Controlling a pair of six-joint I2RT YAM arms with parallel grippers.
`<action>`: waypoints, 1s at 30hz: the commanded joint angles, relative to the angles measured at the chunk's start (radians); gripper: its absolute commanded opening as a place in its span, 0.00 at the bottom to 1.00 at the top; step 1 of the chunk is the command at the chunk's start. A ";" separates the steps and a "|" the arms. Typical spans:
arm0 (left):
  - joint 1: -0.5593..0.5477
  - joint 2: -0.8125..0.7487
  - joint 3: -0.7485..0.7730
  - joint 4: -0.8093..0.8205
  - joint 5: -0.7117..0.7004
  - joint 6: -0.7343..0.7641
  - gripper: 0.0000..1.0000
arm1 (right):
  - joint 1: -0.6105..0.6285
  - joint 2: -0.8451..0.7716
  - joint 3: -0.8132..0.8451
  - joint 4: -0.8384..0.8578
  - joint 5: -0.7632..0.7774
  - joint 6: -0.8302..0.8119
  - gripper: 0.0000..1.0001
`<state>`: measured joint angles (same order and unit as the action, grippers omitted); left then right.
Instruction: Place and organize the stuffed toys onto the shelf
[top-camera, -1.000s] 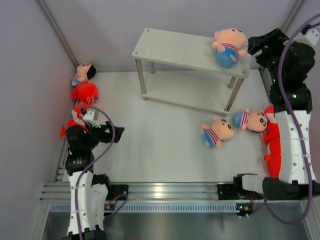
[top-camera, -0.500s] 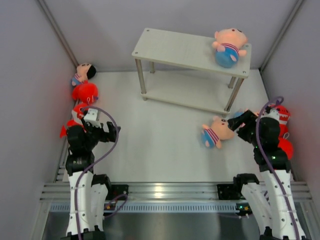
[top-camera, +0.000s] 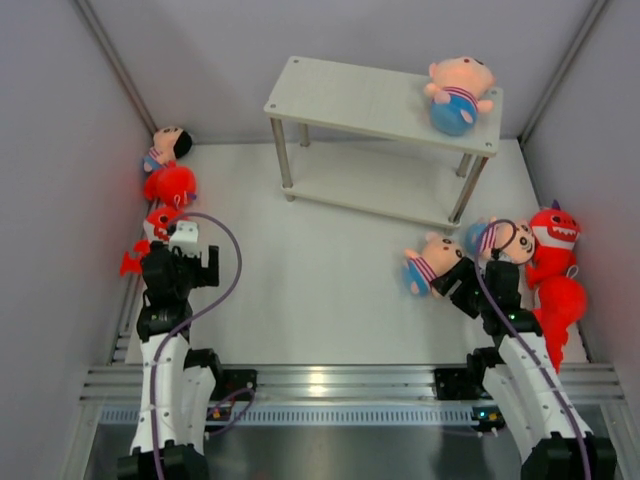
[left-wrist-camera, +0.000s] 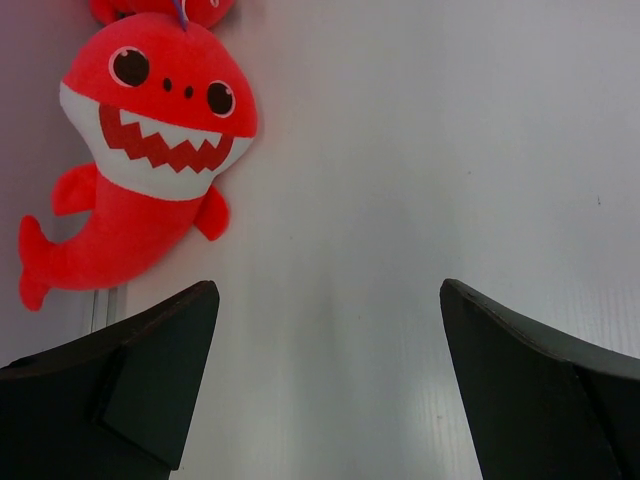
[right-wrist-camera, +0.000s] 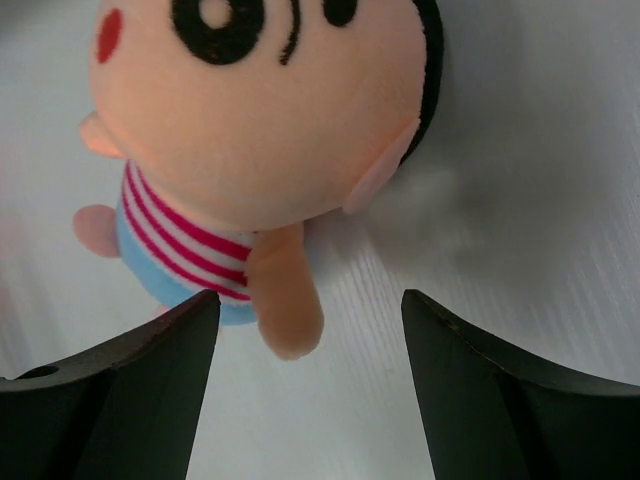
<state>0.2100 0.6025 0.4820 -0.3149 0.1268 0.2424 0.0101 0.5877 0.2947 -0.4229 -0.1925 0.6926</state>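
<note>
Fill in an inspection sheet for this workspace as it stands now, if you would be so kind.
Surface: white table, no marks seen.
Job's things: shelf upright at the back, shelf doll on its top board's right end. On the table: centre doll, right doll, right shark by the right wall, left doll and left sharks by the left wall.
Clutter: nothing seen.
Grippers: left gripper open over bare table; right gripper open above a doll.
Cables: purple cable loops off each arm.
Surroundings: grey walls, metal rail at the near edge.
</note>
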 joint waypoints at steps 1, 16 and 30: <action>0.014 0.008 0.010 0.037 0.054 0.014 0.99 | -0.001 0.086 -0.029 0.241 -0.010 0.004 0.75; 0.032 0.014 0.009 0.036 0.056 0.020 0.98 | 0.001 0.075 0.043 0.192 -0.067 -0.151 0.00; 0.032 0.011 0.007 0.036 0.080 0.017 0.99 | 0.122 0.148 0.877 -0.461 -0.352 -0.515 0.00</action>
<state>0.2359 0.6182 0.4820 -0.3149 0.1844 0.2466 0.0792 0.6903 0.9977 -0.7563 -0.4461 0.2577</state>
